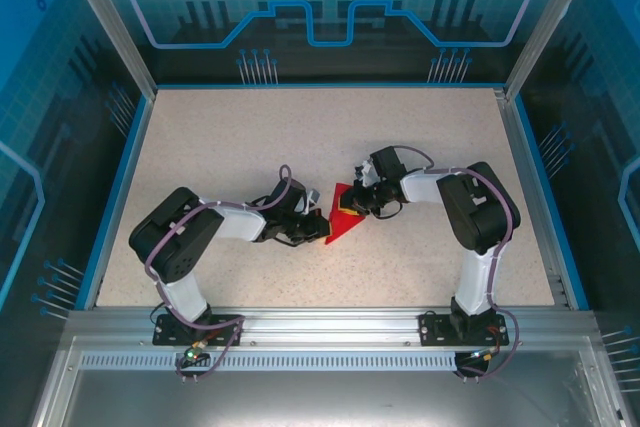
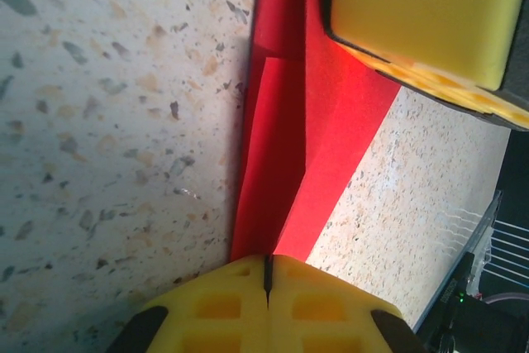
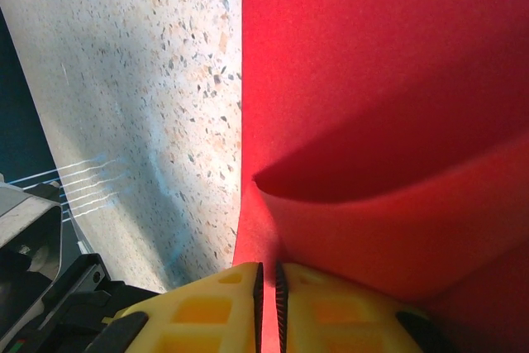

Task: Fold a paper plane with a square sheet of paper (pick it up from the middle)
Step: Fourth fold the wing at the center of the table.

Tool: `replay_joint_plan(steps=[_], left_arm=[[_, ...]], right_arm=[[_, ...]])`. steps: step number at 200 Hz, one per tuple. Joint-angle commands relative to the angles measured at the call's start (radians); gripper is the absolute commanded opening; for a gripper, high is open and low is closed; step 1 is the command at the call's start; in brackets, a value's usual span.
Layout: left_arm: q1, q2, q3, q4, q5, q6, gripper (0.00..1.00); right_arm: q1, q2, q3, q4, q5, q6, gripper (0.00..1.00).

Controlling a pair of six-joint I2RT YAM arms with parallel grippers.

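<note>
The red sheet of paper [image 1: 344, 217] lies mid-table, folded into a pointed shape with raised flaps. My left gripper [image 1: 311, 226] is at its left edge. In the left wrist view that gripper [image 2: 268, 262] has its yellow pads pressed together on the paper's [image 2: 307, 142] near edge, along a crease. My right gripper [image 1: 361, 202] is at the opposite side. In the right wrist view its fingers are slightly apart, with red paper [image 3: 380, 72] showing between them, and a flap curls up to the right. One right finger [image 2: 421, 14] shows in the left wrist view, resting over the paper.
The speckled tabletop [image 1: 250, 137] is bounded by a blue rim [image 1: 118, 182] on the left, back and right. An aluminium rail [image 1: 320, 325] carries both arm bases at the near edge. Transparent blue walls enclose the cell.
</note>
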Motion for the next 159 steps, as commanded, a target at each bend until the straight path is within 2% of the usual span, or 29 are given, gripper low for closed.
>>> replay_joint_plan(steps=[1,89,116,159], left_arm=[[0.009,-0.017,-0.013,-0.068,-0.031,-0.008,0.00],[0.008,0.020,-0.041,0.015,-0.007,-0.075,0.00],[0.008,0.019,-0.038,0.004,-0.011,-0.072,0.00],[0.009,0.016,-0.036,-0.024,-0.021,-0.066,0.00]], right_arm=[[-0.002,0.030,0.016,-0.027,0.015,-0.013,0.16],[0.014,0.035,0.049,-0.028,-0.028,-0.029,0.17],[0.014,0.052,0.070,-0.119,0.051,-0.042,0.16],[0.011,0.085,0.082,-0.175,0.093,-0.047,0.16]])
